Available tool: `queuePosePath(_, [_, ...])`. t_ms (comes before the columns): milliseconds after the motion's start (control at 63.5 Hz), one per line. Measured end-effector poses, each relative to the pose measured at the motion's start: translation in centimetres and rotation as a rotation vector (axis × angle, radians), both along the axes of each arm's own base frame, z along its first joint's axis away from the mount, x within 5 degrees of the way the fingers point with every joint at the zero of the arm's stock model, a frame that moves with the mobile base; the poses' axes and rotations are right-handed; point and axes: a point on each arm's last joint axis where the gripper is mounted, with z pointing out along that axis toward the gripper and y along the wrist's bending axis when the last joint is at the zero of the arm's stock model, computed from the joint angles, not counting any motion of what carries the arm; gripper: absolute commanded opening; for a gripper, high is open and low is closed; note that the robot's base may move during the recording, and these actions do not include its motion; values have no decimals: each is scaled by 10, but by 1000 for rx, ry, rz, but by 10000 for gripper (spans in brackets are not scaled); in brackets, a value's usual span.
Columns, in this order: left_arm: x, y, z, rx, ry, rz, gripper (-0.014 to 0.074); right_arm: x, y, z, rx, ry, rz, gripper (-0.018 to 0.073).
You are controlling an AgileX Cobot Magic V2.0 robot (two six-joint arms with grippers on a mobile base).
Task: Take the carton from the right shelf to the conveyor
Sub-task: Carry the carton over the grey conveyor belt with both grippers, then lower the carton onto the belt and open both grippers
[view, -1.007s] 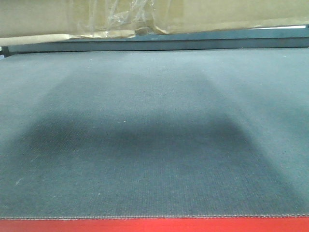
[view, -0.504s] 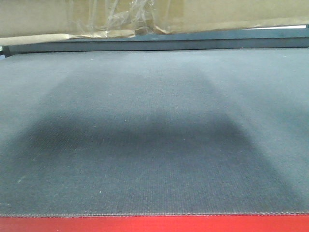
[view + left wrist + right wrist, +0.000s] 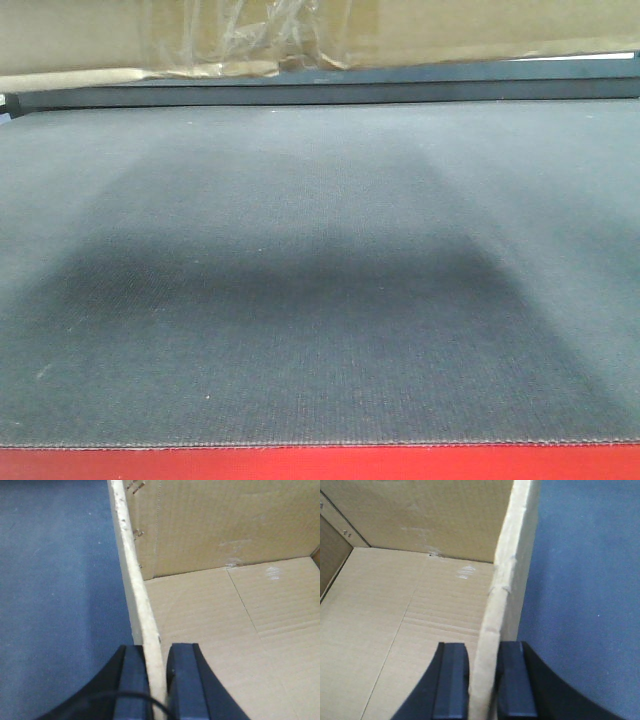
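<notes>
brown corrugated cardboard fills the top of the front view: the carton's (image 3: 100, 40) lower edge runs across the frame, with wrinkled clear tape (image 3: 260, 35) along its seam. under that edge a dark rail (image 3: 320, 92) shows at the far side of the conveyor (image 3: 320, 200), so the carton hangs over the belt, not on it. a broad dark shadow (image 3: 290, 300) lies on the finely ribbed grey belt, and a bright red edge strip (image 3: 320, 465) runs along the near side.

the left gripper (image 3: 157, 652) straddles the top edge of one carton wall. one black finger (image 3: 131, 680) is outside over the belt and the other is inside over the box floor. both are pressed against the thin cardboard, pinching it. the open carton's floor and far inner wall lie to the right of that edge.

the right gripper (image 3: 484, 652) pinches the opposite wall the same way. one finger (image 3: 451, 680) is inside, one is outside, and the pale cut edge rises between them. the belt shows beyond that wall.
</notes>
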Motion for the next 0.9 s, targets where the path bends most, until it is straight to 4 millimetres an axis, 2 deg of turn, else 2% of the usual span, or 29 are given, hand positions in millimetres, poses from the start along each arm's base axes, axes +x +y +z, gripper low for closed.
queuePosePath(142, [12, 2, -6, -33, 23, 16, -16, 3, 1, -2, -3, 8, 0, -69])
queuePosePath(283, [45, 7, -25, -89, 81, 57, -16, 25, 6, -17, -42, 44, -17, -69])
queuePosePath(582, [107, 0, -78, -35, 175, 88, -16, 91, 25, -74, -124, 154, -40, -69])
queuePosePath(755, [128, -3, -98, 15, 186, 92, -15, 119, 34, -105, -148, 193, -46, -68])
queuePosePath(818, [133, -3, -104, 27, 191, 95, 14, 125, 36, -112, -151, 203, -46, -54])
queuePosePath(897, [136, -3, -106, 37, 187, 93, 106, 129, 38, -117, -154, 209, -47, 52])
